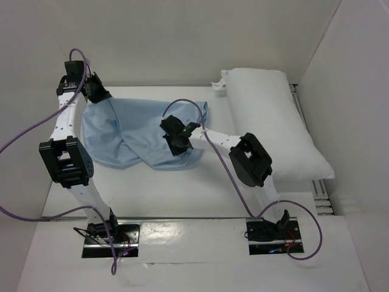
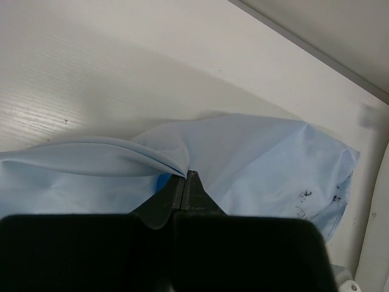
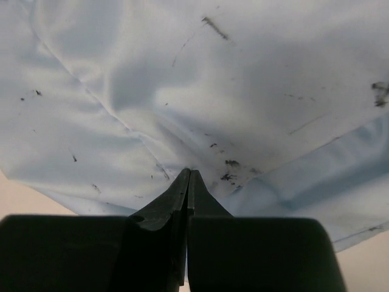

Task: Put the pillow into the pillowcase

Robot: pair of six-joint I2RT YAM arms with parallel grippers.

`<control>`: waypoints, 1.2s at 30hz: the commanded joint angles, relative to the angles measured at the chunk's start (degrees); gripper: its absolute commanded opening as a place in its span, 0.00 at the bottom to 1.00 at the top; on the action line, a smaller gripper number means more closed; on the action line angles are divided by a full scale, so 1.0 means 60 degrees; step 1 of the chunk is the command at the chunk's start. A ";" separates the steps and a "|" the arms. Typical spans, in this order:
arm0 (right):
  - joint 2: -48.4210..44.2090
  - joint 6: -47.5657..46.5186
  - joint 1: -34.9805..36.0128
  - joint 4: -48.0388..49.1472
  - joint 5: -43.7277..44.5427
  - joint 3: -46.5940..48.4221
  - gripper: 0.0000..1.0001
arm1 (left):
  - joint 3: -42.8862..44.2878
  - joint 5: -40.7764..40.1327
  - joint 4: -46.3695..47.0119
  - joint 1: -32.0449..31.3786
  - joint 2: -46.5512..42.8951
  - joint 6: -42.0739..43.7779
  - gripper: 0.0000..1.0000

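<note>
Across the middle of the table [image 1: 182, 198] the pillowcase [image 1: 124, 131] lies crumpled and twisted, and both of my grippers are on it. My left gripper [image 2: 185, 181] is at its far left corner. Its fingers are pressed together on a raised fold of the blue cloth, which runs right into the tips. My right gripper [image 3: 189, 177] is on the cloth's right-hand part, fingers likewise closed. Creases fan out from the tips, so I judge it has a pinch of fabric too, though I cannot tell how many layers. The pillow [image 1: 273, 118] rests on the right side of the table, near the pillowcase's right edge but apart from it and wholly outside it. Neither gripper touches it.

As I judge it, the task is at its beginning. What is done is that I have a grip on the sleeve at two places. What is left starts with finding and spreading the mouth. I cannot make it out in any view, since the cloth is bunched with a twist across the middle. After that I must bring pillow and opening together, work the cushion in, and draw the cloth over its whole length. None of the pillow is inside yet.
</note>
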 commanded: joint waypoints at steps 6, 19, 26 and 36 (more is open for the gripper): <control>-0.1426 0.0094 -0.0449 0.0485 0.0543 -0.0237 0.00 | 0.0251 -0.0036 0.0068 -0.0038 -0.0391 0.0154 0.00; -0.2877 -0.0214 -0.1708 0.0896 0.0821 0.2395 0.00 | 0.2385 0.1426 -0.0035 -0.0038 0.0954 0.0066 0.00; -0.3874 -0.0771 -0.2251 0.1161 -0.0378 0.2985 0.00 | 0.5494 0.3406 0.0067 -0.0038 0.2099 -0.0564 0.00; -0.1664 -0.0434 -0.0904 0.0633 -0.1171 0.0904 0.83 | 0.2289 0.2981 0.0581 -0.0038 0.0811 -0.0110 0.00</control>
